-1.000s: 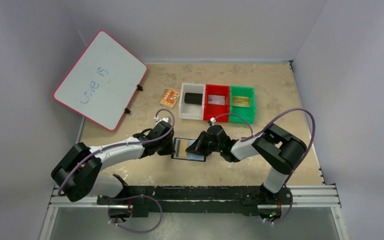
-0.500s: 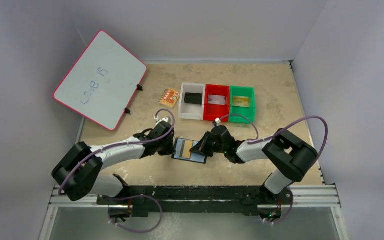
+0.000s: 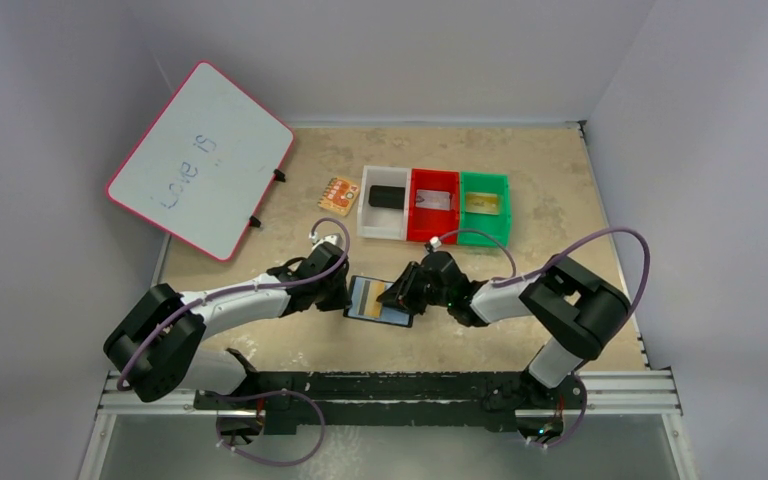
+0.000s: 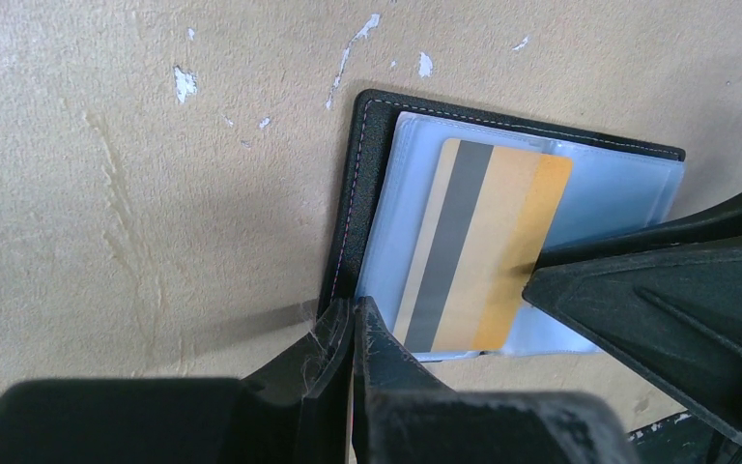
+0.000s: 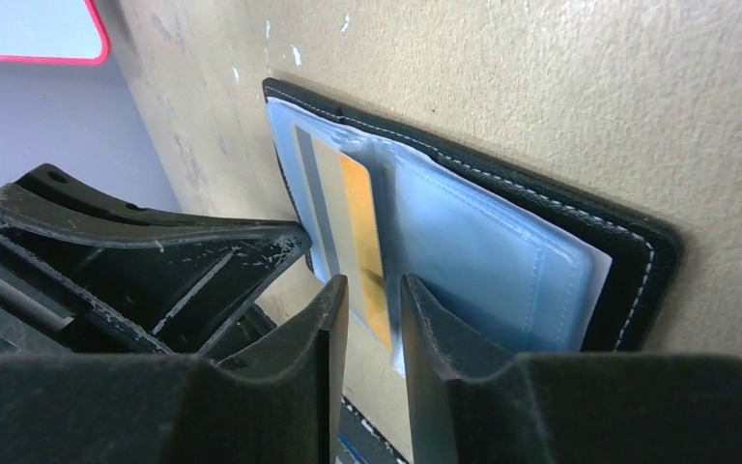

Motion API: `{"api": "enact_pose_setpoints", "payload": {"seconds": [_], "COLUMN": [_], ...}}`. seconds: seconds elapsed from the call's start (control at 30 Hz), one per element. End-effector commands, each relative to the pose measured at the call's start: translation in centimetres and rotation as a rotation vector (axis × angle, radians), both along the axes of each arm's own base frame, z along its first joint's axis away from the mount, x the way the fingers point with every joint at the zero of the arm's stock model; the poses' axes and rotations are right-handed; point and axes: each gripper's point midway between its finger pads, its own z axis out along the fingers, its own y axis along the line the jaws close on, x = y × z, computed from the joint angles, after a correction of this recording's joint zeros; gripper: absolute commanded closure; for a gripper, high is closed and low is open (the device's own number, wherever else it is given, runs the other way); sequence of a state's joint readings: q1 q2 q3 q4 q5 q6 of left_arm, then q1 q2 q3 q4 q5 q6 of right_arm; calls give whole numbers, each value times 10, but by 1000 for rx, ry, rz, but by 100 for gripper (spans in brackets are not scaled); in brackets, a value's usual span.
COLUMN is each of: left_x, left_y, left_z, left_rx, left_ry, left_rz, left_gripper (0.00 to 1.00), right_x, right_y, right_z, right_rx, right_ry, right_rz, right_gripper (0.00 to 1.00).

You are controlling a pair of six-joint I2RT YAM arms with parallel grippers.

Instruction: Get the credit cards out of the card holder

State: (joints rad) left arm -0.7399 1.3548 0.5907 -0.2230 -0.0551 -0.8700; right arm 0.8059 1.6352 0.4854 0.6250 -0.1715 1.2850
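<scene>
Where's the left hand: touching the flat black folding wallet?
Touching. Left wrist view: the left hand, shut, presses on the black wallet at its edge.

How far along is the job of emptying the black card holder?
Partly done: a silver-grey card lies in the red bin, a gold card in the green bin. In hand: the left gripper, shut, sits at a corner of the open card holder; the right gripper, jaws parted, straddles the edge of a striped gold card sleeved inside. Left: pulling that card out.
</scene>
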Motion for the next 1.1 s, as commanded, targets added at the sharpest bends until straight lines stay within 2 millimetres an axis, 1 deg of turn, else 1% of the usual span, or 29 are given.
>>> {"api": "enact_pose_setpoints", "payload": {"seconds": [0.0,0.07,0.2,0.27,0.37,0.43,0.67,0.87,1.0,1.07], "left_x": [-2,-3,-2,-2,-2,-1,1,2,2,4], "left_y": [-6,-7,-8,-8,-5,-2,3,-1,-2,1], "left_z": [2,2,3,3,1,0,-2,1,4,7], "left_rx": [-21,-28,-31,-28,-14,-2,15,0,-7,5], "left_ry": [-3,-3,-3,-4,-3,-5,-7,-14,-15,-23], "left_rz": [-36,-41,-42,-40,-30,-17,15,6,-1,9], "left_gripper": [100,100,100,100,100,100,100,100,100,100], "right_x": [15,16,15,15,15,17,18,11,11,11], "right_y": [3,4,8,9,4,-2,-22,-25,-23,-23], "right_z": [2,-1,-9,-10,-10,-8,11,9,8,7], "right_rx": [-7,-9,-14,-18,-37,-57,-103,-106,-87,-89], "right_ry": [-26,-24,-22,-25,-26,-30,-82,-64,-63,-57], "right_rz": [-42,-38,-8,-4,-20,-41,-92,-73,-77,-78], "right_gripper": [69,69,72,78,94,100,100,100,100,100]}}
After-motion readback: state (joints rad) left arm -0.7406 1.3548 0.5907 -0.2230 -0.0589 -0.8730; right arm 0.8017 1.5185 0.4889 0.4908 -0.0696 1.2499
